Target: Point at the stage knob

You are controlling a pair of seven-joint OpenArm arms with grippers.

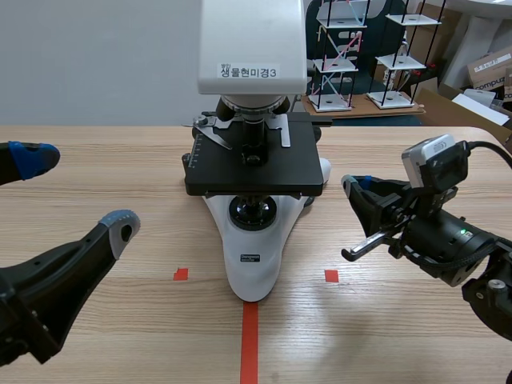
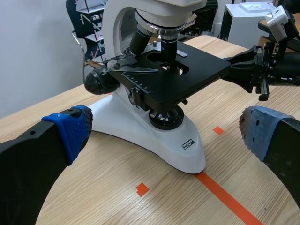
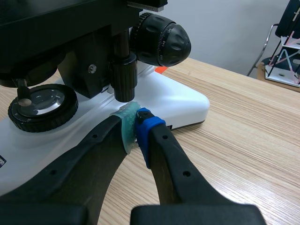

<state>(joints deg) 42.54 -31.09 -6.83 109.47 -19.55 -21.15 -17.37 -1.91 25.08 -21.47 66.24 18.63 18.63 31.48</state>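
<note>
Right tool [image 1: 354, 188], scene view: fingers pressed together, empty, tip just beside the right side of the microscope [image 1: 252, 272]. Left tool [image 1: 76, 192] is spread wide, well apart from it. Head label [image 1: 250, 72] reads "생물현미경3".

Left wrist view: base badge [image 2: 188, 144] is too small to read.

Right wrist view: stage knob [image 3: 123, 79] hangs under the stage. Closed fingertips sit just below it; contact cannot be determined.
</note>
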